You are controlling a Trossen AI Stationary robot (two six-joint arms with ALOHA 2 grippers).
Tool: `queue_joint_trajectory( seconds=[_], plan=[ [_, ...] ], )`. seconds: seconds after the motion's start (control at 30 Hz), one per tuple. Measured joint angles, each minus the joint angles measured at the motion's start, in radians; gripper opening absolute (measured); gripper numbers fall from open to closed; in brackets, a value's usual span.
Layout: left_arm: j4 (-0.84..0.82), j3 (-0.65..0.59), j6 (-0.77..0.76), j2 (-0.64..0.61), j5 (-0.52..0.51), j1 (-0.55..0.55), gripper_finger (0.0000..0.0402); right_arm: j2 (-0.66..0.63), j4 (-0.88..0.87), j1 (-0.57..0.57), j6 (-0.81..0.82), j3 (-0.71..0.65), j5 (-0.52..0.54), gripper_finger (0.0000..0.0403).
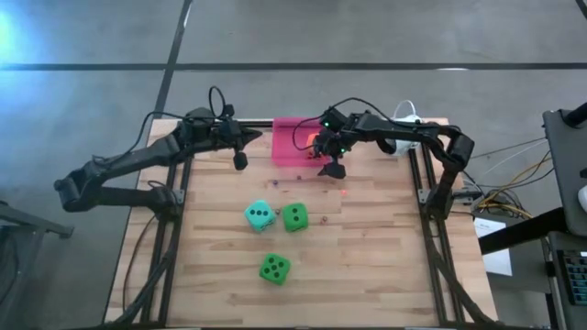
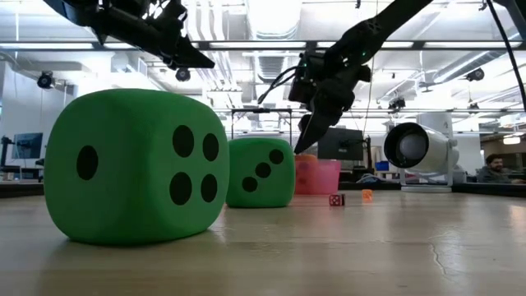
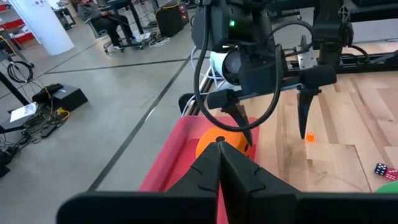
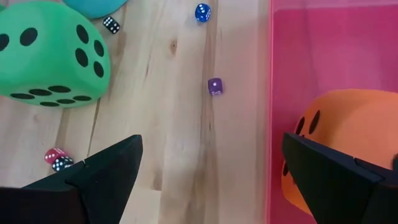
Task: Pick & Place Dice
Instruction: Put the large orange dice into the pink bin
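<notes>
**Orange die in the pink bin; right pincer open at the bin's near edge**

Orange foam shows inside the pink bin point(image 1: 295, 139) at the table's point(image 1: 385, 275) far edge: the orange die point(image 4: 348, 143) already lies there. The right pincer point(image 1: 332, 169) hangs with jaws spread wide and empty, straddling the bin's near wall; the die sits just beside one finger, inside the bin.

The step in hand looks like retreat and re-aim. Lift straight up first, so no finger drags the bin wall. Then swing toward 6 o'clock, where the teal die point(image 1: 260, 215) and a green die point(image 1: 294, 217) sit close together, another green die point(image 1: 274, 268) nearer. Take the lone one cleanly.

The left pincer point(image 1: 240, 161), closed and empty, waits at the bin's 9 o'clock.
</notes>
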Motion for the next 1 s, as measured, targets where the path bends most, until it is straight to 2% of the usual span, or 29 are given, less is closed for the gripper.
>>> queue_joint_trajectory(
  seconds=[0.17, 0.87, 1.0],
  plan=[
    [0.0, 0.0, 0.0, 0.0, 0.0, 0.0, 0.0008, 0.041, 0.001, 0.001, 0.002, 0.006, 0.002, 0.038],
    [-0.001, 0.0, 0.0, 0.001, 0.0, 0.0, 0.001, 0.042, 0.017, -0.029, 0.026, 0.037, 0.056, 0.038],
    [-0.001, 0.0, 0.0, 0.001, 0.0, 0.0, 0.0012, 0.042, 0.02, -0.04, 0.035, 0.037, 0.147, 0.038]
  ],
)
